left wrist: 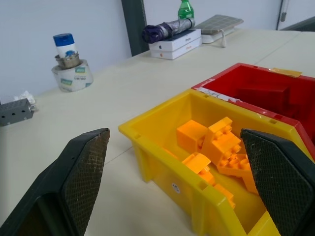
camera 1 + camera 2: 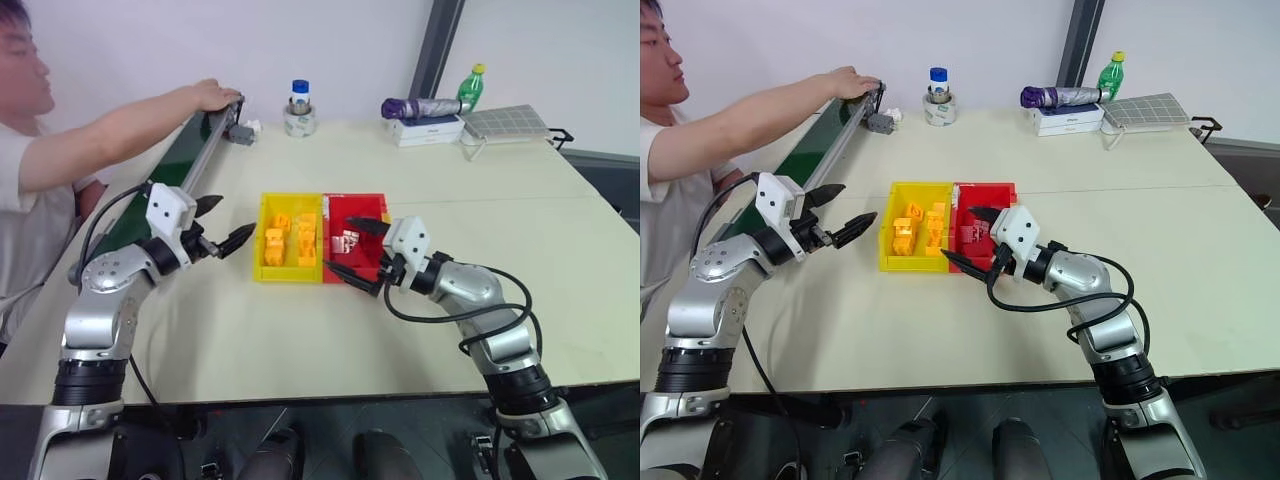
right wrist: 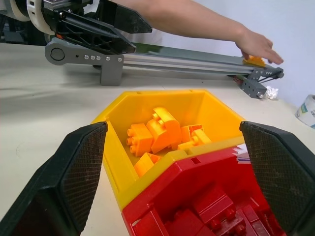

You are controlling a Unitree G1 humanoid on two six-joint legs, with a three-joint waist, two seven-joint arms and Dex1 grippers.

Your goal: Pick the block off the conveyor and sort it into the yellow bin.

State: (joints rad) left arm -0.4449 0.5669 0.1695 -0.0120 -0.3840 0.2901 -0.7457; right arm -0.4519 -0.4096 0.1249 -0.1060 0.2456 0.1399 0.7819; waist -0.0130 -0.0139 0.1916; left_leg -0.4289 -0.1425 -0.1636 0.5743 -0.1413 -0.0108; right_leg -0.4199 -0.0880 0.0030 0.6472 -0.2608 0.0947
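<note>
Orange block (image 3: 254, 60) half hidden under person's hand (image 3: 258, 45).

Red tray (image 2: 372, 208) beside yellow one; umbrella (image 2: 420, 106), green bottle (image 2: 470, 87) far back.

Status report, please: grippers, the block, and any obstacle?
Left gripper open, empty, beside yellow bin. Right gripper open, empty, over red bin. Block at conveyor far end, under person's hand. Hand in the way.

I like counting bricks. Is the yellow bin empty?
No. Several orange bricks lie inside the yellow bin.
</note>
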